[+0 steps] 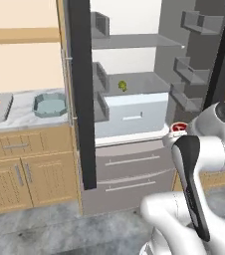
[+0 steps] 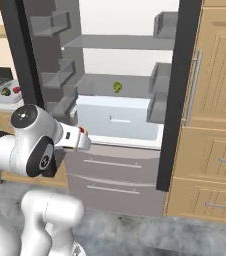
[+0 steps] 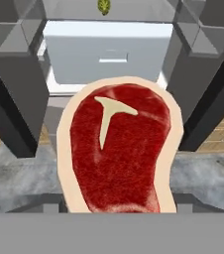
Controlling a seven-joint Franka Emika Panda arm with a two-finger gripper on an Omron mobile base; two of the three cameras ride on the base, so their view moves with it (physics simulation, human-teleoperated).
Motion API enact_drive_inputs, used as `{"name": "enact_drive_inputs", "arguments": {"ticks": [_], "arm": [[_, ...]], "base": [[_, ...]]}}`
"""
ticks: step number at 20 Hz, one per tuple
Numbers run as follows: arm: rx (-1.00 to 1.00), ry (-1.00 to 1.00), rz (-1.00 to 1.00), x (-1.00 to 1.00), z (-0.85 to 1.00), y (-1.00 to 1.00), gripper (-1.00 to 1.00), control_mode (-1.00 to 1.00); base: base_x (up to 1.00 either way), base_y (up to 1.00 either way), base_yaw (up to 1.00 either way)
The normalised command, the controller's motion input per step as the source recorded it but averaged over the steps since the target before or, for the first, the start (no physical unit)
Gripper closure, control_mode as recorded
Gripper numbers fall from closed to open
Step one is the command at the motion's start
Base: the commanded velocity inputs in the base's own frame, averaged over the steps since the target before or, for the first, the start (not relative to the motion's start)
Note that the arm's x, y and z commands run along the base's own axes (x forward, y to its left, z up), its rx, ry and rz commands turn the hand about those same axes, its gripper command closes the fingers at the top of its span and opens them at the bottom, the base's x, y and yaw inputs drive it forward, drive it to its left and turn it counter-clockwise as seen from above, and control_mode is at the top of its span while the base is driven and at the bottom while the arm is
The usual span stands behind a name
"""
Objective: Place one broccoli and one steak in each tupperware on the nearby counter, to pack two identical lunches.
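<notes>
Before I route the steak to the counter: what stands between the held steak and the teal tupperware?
In the left base view, the fridge's open dark door stands between the steak and the teal tupperware.

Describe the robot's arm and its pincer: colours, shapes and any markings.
The arm is made of glossy white rounded segments, thick and tube-like, with a bulbous lower body. A long black strip runs down one link, and the joints carry round dark grey caps with a small pale centre mark. Near the wrist there is the held red steak. No cables show. The pincer's own shape cannot be made out.
</notes>
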Motion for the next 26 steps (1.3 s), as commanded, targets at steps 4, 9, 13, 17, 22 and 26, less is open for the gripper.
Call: {"name": "enact_drive_inputs", "arguments": {"ticks": [4,9,13,17,22,26], "arm": [[0.00,0.00,0.00,0.00,0.00,0.00,1.00,1.00],[0.00,0.00,0.00,0.00,0.00,0.00,1.00,1.00],[0.00,0.00,0.00,0.00,0.00,0.00,1.00,1.00],[0.00,0.00,0.00,0.00,0.00,0.00,1.00,1.00],[0.00,0.00,0.00,0.00,0.00,0.00,1.00,1.00],[0.00,0.00,0.00,0.00,0.00,0.00,1.00,1.00]], "base": [[-0.26,0.99,0.00],[-0.52,0.81,0.00],[-0.73,0.54,0.00],[-0.54,0.67,0.00],[-0.03,0.98,0.00],[0.00,1.00,0.01]]}}
